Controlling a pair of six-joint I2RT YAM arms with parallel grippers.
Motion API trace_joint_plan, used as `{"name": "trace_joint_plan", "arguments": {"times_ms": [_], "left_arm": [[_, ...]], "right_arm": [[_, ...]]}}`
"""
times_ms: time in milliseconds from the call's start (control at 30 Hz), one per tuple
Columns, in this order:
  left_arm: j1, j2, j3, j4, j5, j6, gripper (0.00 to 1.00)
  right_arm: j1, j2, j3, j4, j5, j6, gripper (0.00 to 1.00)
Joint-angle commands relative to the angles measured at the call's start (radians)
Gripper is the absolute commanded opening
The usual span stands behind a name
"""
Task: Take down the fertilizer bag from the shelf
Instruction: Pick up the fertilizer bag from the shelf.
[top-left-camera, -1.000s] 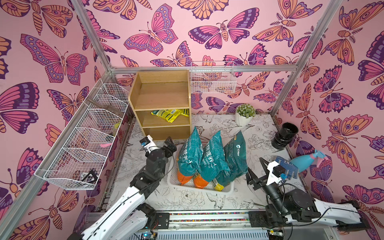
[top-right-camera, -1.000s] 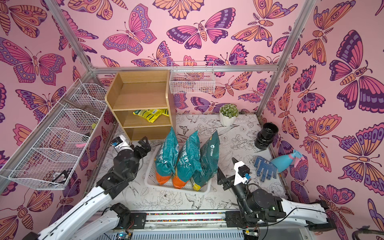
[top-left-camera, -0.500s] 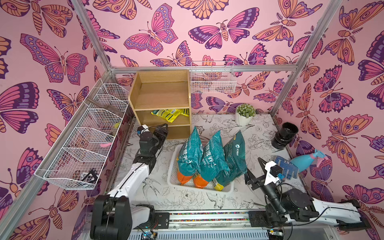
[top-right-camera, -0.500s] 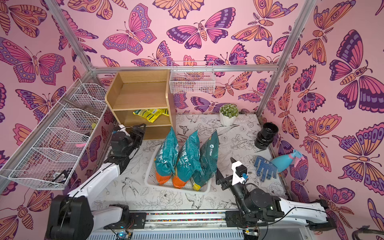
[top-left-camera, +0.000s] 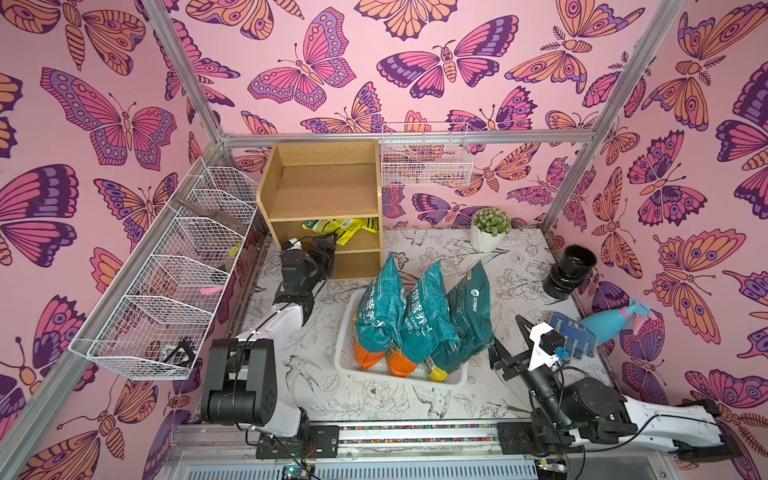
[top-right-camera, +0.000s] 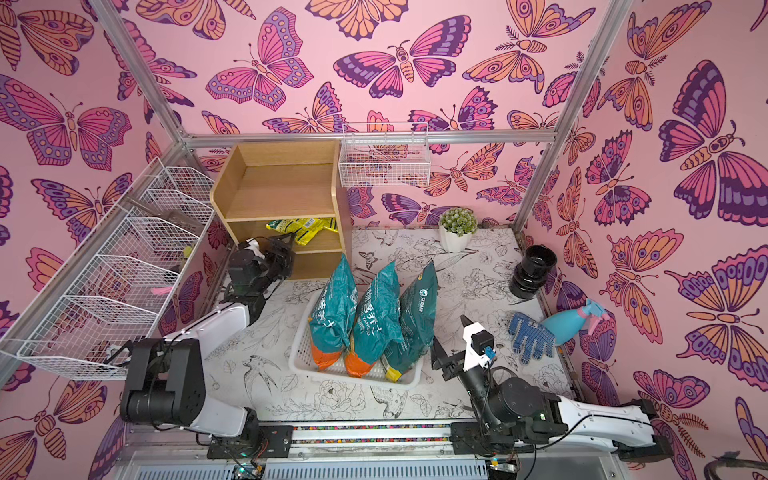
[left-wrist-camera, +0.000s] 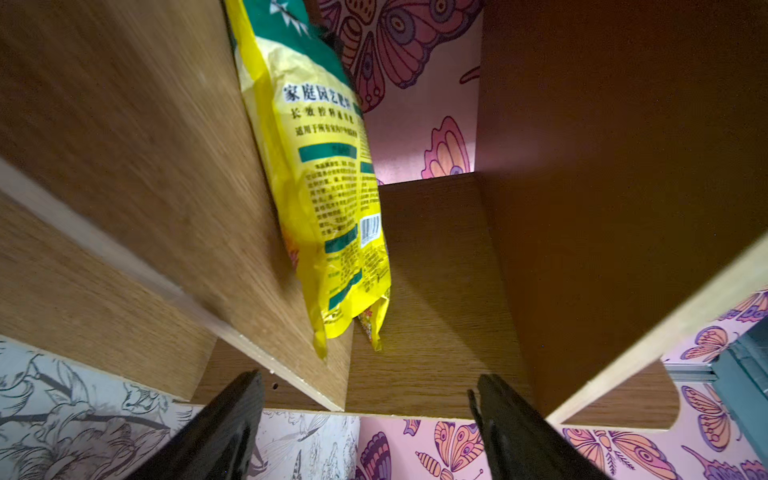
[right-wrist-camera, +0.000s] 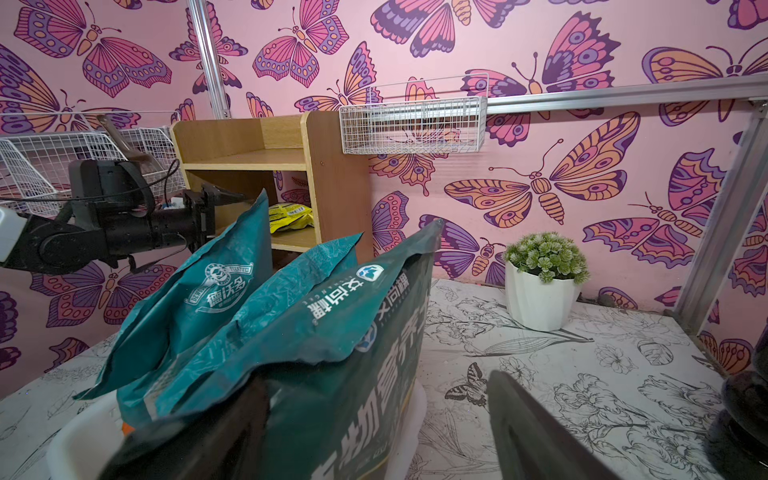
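Note:
The fertilizer bag (top-left-camera: 340, 226) (top-right-camera: 303, 226) is yellow with green print. It lies on the middle tier of the light-wood shelf (top-left-camera: 324, 191) (top-right-camera: 282, 195), with its end near the tier's front edge. My left gripper (top-left-camera: 328, 242) (top-right-camera: 287, 241) is at the front of that tier, open. In the left wrist view the bag (left-wrist-camera: 324, 187) lies just ahead of the left gripper (left-wrist-camera: 370, 382), apart from both fingers. My right gripper (top-left-camera: 505, 338) (top-right-camera: 449, 332) is raised by the white basket and open, holding nothing. The right wrist view shows the bag (right-wrist-camera: 291, 216) inside the shelf (right-wrist-camera: 332, 178).
A white basket (top-left-camera: 345, 361) in the middle of the table holds three upright teal bags (top-left-camera: 424, 316). A potted plant (top-left-camera: 490, 226), black pot (top-left-camera: 571, 270), blue glove (top-left-camera: 571, 332) and spray bottle (top-left-camera: 611, 324) stand at the right. Wire baskets (top-left-camera: 166, 282) hang on the left wall and a wire basket (top-left-camera: 424, 162) on the back wall.
My left arm stretched from beside the basket toward the shelf, bringing its gripper to the middle tier's front. Its jaws narrowed slightly. The right arm barely moved.

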Motion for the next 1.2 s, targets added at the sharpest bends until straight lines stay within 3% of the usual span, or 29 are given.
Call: {"name": "trace_joint_plan", "arguments": {"times_ms": [0, 367, 600, 700, 967, 1167], "left_arm": [[0.008, -0.003, 0.027, 0.010, 0.019, -0.009, 0.82], [0.007, 0.170, 0.101, 0.058, 0.061, -0.076, 0.78], [0.000, 0.172, 0.116, 0.001, 0.018, -0.055, 0.76], [-0.005, 0.199, 0.148, -0.009, 0.033, -0.050, 0.63], [-0.004, 0.201, 0.151, -0.020, 0.029, -0.049, 0.00], [-0.003, 0.061, 0.143, -0.087, 0.003, 0.029, 0.00]], "right_arm": [[-0.006, 0.011, -0.011, 0.016, -0.012, -0.016, 0.87], [-0.005, 0.012, -0.008, 0.006, -0.018, -0.008, 0.87], [-0.007, 0.016, -0.006, 0.012, -0.021, -0.013, 0.87], [-0.007, 0.016, -0.005, 0.008, -0.021, -0.011, 0.87], [-0.007, 0.016, -0.005, 0.006, -0.023, -0.009, 0.87], [-0.008, 0.014, -0.006, 0.003, -0.024, -0.009, 0.87]]}}
